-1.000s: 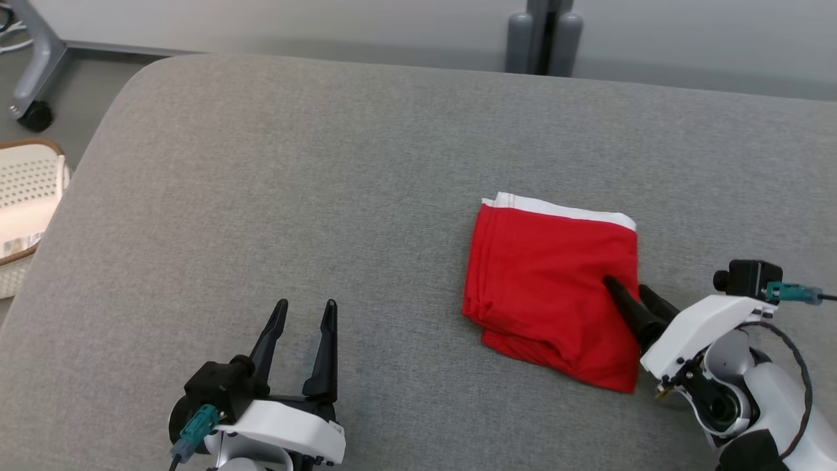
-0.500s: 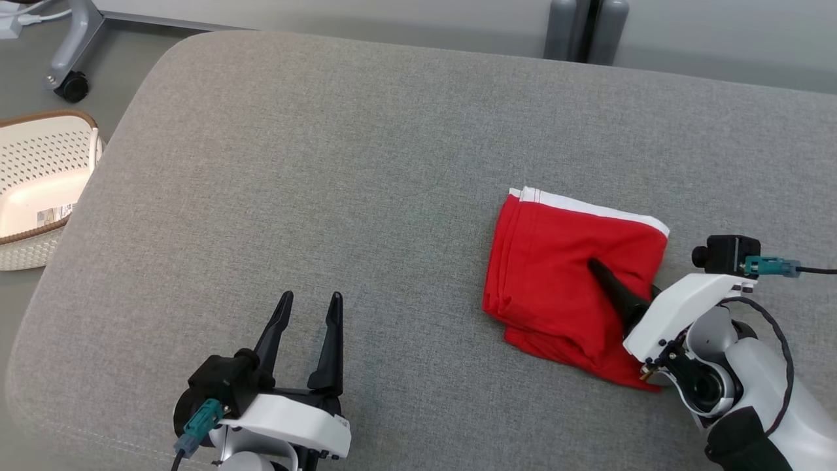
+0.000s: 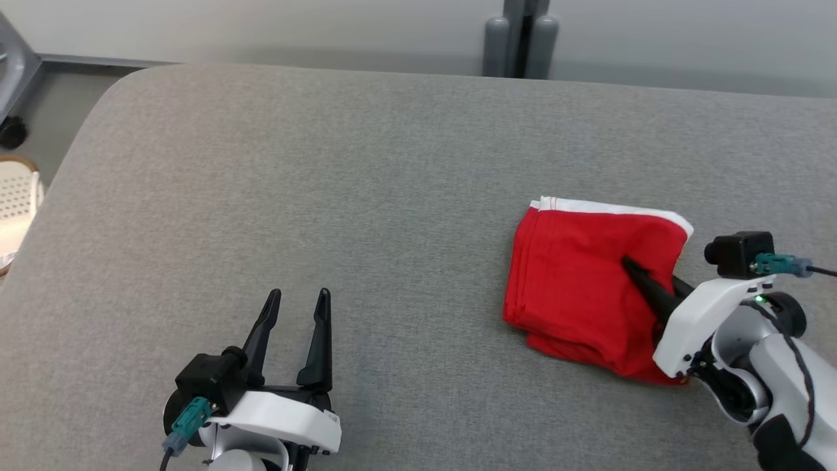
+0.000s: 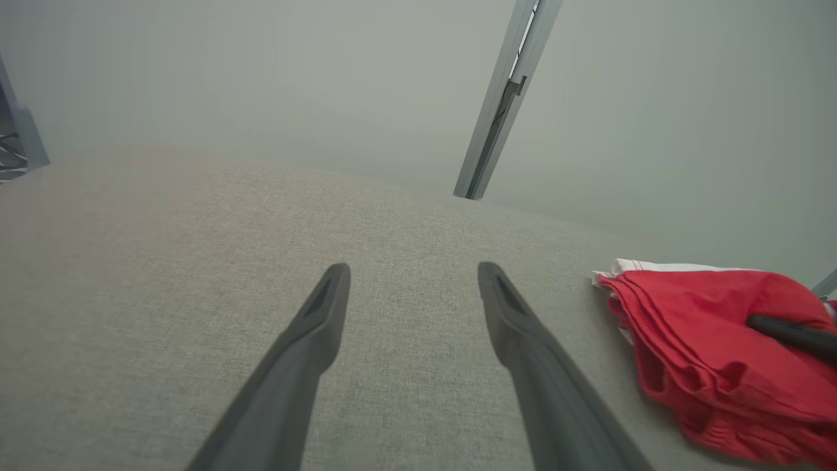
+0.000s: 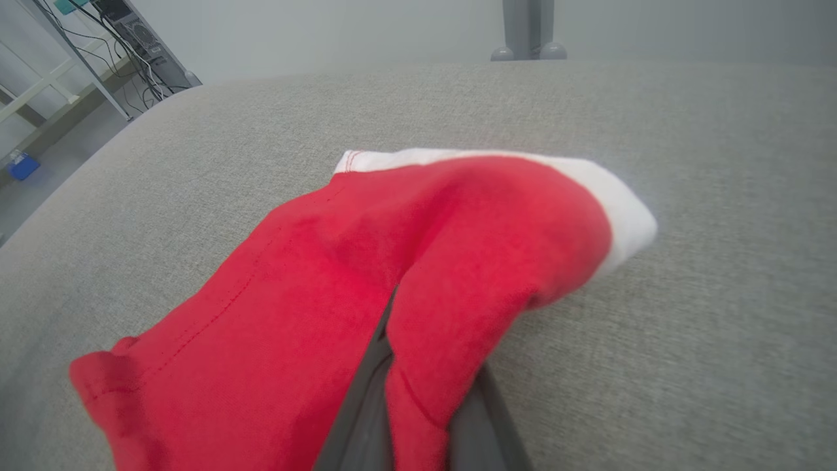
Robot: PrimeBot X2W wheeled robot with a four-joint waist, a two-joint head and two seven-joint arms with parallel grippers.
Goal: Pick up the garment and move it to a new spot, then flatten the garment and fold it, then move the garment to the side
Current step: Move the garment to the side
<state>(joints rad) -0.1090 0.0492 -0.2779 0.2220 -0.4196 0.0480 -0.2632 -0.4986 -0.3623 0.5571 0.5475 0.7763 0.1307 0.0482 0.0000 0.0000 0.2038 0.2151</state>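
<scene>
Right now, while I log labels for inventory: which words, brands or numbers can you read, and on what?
None can be read.
The garment is plain red with a white band and no print.
The basket shows no legible label.

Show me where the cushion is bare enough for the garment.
Bare: the wide stretch of cushion between the left gripper and the garment, and the strip behind it. Crowded: near right, where the right gripper pinches the garment.
</scene>
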